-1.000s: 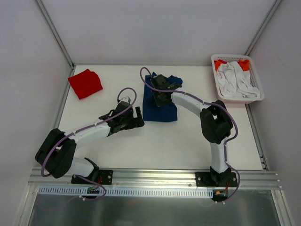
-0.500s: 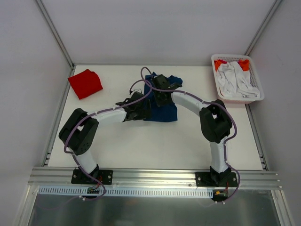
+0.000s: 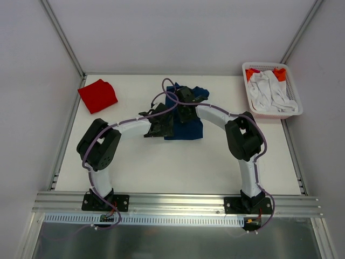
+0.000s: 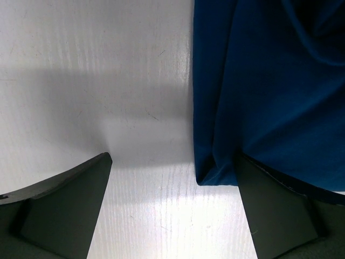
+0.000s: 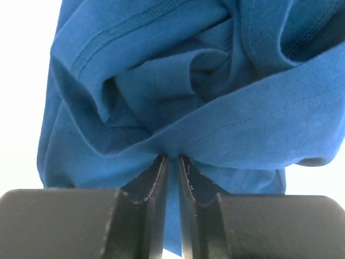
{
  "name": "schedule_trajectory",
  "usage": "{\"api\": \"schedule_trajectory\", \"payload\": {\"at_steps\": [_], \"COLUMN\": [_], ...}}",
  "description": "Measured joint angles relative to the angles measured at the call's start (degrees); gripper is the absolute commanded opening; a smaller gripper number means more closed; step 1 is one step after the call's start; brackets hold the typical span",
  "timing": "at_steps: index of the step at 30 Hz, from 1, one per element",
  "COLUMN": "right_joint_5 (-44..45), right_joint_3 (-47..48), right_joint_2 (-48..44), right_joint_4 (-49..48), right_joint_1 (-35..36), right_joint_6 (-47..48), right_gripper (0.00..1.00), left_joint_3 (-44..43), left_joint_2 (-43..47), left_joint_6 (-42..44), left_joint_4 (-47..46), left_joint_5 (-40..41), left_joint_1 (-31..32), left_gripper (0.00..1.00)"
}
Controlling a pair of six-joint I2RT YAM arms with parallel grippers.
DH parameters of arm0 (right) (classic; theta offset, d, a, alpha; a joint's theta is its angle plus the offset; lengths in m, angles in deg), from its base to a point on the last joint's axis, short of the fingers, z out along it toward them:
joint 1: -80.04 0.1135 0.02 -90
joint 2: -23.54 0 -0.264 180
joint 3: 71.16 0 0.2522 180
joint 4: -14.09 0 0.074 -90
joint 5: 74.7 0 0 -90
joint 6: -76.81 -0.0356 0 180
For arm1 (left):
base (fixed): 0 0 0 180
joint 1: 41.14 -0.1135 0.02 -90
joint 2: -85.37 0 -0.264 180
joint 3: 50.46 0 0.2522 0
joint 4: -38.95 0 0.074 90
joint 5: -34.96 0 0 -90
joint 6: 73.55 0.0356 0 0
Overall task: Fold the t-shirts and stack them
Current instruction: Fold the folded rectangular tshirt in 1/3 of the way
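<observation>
The navy blue t-shirt lies bunched and partly folded at the middle back of the table; its print is hidden. My right gripper is shut on a fold of it, pinching the cloth between its fingertips. My left gripper is open at the shirt's near left corner; one finger is on bare table, the other is over the cloth edge. The red t-shirt lies folded at the back left, away from both grippers.
A white slatted basket at the back right holds white and orange cloth. Metal frame posts and grey walls close in the table on three sides. A rail runs along the near edge.
My left arm has lowered and turned a little at the navy shirt's left corner. My right gripper has stayed on the shirt.
</observation>
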Motion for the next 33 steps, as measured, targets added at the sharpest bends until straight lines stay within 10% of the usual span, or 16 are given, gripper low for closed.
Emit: {"api": "schedule_trajectory", "payload": {"at_steps": [33], "right_joint_5": [-2.0], "right_joint_3": [17.2], "right_joint_2": [11.3], "right_joint_4": [-3.0], "right_joint_1": [-12.8], "right_joint_6": [-2.0], "right_gripper": [0.19], "left_joint_3": [-4.5], "left_joint_2": [-3.3], "left_joint_6": [0.3], "left_joint_4": [3.6], "left_joint_5": [1.6], "left_joint_1": [1.7], "left_gripper": [0.99]}}
